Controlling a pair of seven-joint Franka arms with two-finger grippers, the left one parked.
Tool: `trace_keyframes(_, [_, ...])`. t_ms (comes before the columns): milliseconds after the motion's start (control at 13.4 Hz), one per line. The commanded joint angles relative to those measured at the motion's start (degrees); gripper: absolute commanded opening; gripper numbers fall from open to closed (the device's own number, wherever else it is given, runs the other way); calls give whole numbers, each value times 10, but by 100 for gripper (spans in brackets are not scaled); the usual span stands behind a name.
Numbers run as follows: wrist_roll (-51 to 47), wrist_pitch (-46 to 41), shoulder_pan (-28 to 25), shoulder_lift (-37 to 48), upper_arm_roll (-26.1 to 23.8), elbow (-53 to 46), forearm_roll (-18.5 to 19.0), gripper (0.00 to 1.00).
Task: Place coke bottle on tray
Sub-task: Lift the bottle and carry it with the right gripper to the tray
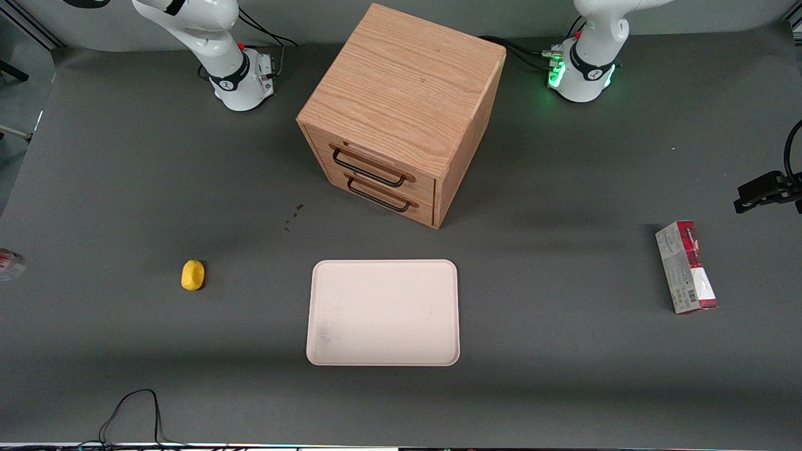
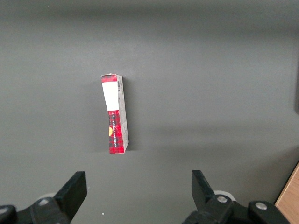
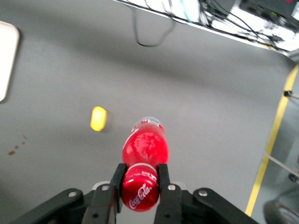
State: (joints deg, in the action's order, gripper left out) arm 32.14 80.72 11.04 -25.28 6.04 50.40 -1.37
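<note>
Coke bottle [image 3: 144, 154] held aloft over grey bench [image 3: 210, 93], cap end clamped between fingers [image 3: 163, 179] of gripper [image 3: 140, 184], above yellow lump [image 3: 98, 118]. Tray [image 1: 383, 312] lay bare in front of drawer box [image 1: 401, 106], open bench all round its rim.

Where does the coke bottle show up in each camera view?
Front view: bottle, probably the sliver at the picture's edge, toward the working arm's end of the table.
Left wrist view: not in it.
Right wrist view: bottle clamped in the end effector, above the table.
Shared landmark: yellow lump, near the bottle in the front and right wrist views.
</note>
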Motion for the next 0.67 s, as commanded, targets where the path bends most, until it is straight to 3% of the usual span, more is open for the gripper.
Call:
trace_keyframes(0, [-93, 3, -92, 7, -1, 8, 8, 0])
trace_keyframes(596, [-474, 24, -335, -18, -2, 7, 11, 0])
